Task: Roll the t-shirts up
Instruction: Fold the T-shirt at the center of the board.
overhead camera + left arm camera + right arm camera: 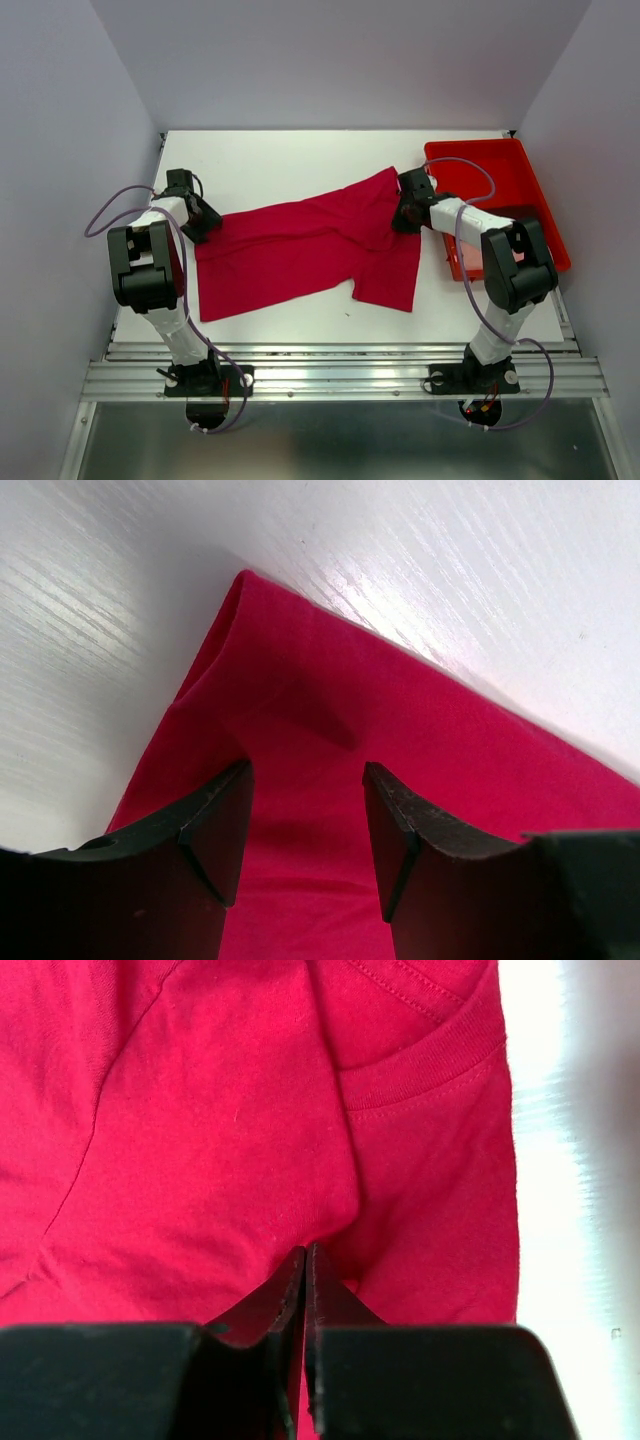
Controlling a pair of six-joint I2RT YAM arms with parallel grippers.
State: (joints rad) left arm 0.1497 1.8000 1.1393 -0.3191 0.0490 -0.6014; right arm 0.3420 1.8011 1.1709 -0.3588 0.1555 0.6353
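A bright crimson-red t-shirt [300,245] lies spread across the white table, somewhat rumpled. My left gripper [205,228] is open at the shirt's left edge. In the left wrist view its jaws [305,775] stand apart just above the red cloth [400,740], holding nothing. My right gripper [403,215] is at the shirt's right end near the collar. In the right wrist view it [305,1252] is shut, with the red cloth [200,1140] puckered at its tips, just below the ribbed collar [430,1055]. A maroon and a pink shirt show partly in the red tray.
A glossy red plastic tray [500,175] sits at the back right, right beside the right arm. White table [300,160] shows behind the shirt and along the front. Grey walls close in the left, back and right.
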